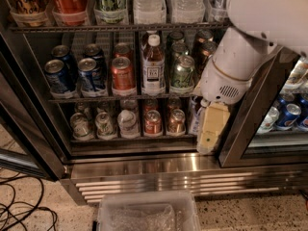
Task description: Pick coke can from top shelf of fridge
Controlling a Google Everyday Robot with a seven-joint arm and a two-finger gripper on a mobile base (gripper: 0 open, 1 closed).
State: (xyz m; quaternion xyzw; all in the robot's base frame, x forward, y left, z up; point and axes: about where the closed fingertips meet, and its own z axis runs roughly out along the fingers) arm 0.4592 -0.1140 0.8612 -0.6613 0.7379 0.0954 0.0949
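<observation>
The coke can [70, 1], bright red with white script, stands in a clear lane tray on the top shelf [120, 27] of the fridge [144, 170], second lane from the left; its top is cut off by the frame. My gripper [208, 146] hangs pointing down at the right end of the bottom rack, in front of the fridge opening, far below and to the right of the coke can. The white arm [240, 66] covers the right end of the racks.
The top shelf also holds a green can [110, 1] and water bottles [150, 1]. The middle rack has blue cans [57, 76], a copper-red can [122, 76], a bottle [153, 64] and green cans [183, 73]. A clear bin [149, 213] and cables [19, 211] lie on the floor.
</observation>
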